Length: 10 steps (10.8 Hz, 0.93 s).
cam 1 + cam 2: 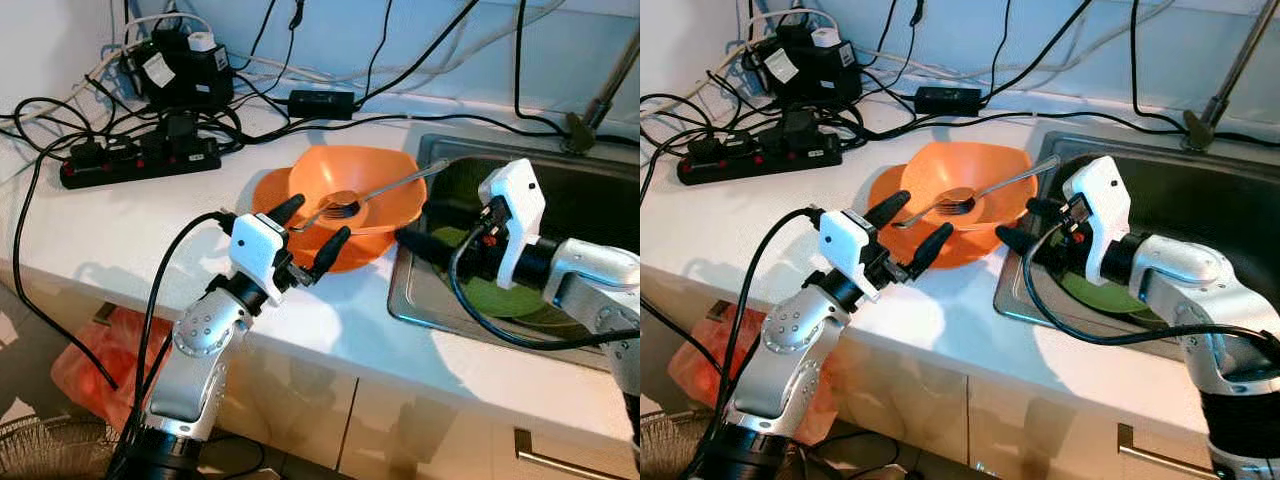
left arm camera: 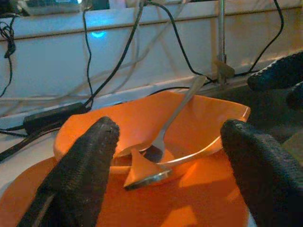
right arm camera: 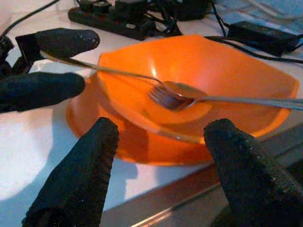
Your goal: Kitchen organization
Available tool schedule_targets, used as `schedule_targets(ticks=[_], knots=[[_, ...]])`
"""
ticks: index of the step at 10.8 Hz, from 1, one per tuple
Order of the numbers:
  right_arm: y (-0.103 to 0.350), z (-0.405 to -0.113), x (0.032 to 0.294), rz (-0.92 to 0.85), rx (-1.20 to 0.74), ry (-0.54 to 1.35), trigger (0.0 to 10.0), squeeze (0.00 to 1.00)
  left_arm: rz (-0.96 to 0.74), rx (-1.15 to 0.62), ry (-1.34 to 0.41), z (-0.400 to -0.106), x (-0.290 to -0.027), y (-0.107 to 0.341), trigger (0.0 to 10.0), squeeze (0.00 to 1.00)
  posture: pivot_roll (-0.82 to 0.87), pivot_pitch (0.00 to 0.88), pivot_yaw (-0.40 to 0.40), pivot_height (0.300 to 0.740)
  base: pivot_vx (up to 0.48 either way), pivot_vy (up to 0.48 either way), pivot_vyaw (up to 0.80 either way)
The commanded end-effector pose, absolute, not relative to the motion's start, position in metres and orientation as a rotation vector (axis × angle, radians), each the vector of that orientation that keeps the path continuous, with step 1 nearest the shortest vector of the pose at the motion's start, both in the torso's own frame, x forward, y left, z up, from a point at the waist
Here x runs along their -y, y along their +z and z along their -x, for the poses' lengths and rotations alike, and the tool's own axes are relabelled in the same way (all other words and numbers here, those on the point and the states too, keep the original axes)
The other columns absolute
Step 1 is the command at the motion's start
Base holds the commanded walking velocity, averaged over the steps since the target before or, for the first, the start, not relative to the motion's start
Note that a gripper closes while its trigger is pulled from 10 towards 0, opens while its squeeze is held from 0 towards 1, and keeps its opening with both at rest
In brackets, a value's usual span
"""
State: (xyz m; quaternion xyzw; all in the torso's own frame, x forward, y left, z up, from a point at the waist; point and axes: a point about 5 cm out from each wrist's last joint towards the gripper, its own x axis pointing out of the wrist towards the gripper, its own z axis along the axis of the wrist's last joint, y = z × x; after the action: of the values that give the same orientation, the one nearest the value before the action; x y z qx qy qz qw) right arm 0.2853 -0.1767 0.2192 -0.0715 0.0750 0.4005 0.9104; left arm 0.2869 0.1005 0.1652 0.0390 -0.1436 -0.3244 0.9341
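Home kitchen counter beside a sink

A white countertop (image 1: 120,230) runs into a stainless steel sink (image 1: 585,200) with a faucet stem (image 1: 600,95) behind it; cabinet fronts with a metal handle (image 1: 570,460) sit below, an orange bowl (image 1: 355,195) holds cutlery, and a power strip (image 1: 140,160) trails cables.

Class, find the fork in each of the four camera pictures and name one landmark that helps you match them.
Left eye view: the fork lies in the orange bowl, centre.
Right eye view: fork in the bowl, left of centre.
Left wrist view: fork handle end juts over the bowl's far rim.
Right wrist view: fork tines at the bowl's middle.
Shared landmark: the orange bowl.
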Motion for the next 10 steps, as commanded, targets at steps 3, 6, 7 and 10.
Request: schedule_targets(ticks=[3,6,7,10], knots=[[0.2164,-0.2846,0.1744,0.141,-0.165,0.841,10.0,0.0,-0.087,0.315,-0.678,-0.2896,-0.0995,0.1685,0.0,0.0,0.01,0.043,0.053,0.74,0.0,0.0,0.0],[0.2157,-0.2841,0.1736,0.143,-0.161,0.847,10.0,0.0,-0.087,0.32,-0.689,-0.2899,-0.0983,0.1675,0.0,0.0,0.0,0.035,0.053,0.74,0.0,0.0,0.0],[0.2158,-0.2843,0.1733,0.143,-0.16,0.847,10.0,0.0,-0.089,0.321,-0.692,-0.2904,-0.0985,0.1675,0.0,0.0,0.0,0.034,0.052,0.74,0.0,0.0,0.0],[0.2157,-0.2847,0.1726,0.15,-0.156,0.846,10.0,0.0,-0.099,0.317,-0.683,-0.2922,-0.1018,0.1633,0.0,0.0,0.0,0.031,0.051,0.74,0.0,0.0,0.0]])
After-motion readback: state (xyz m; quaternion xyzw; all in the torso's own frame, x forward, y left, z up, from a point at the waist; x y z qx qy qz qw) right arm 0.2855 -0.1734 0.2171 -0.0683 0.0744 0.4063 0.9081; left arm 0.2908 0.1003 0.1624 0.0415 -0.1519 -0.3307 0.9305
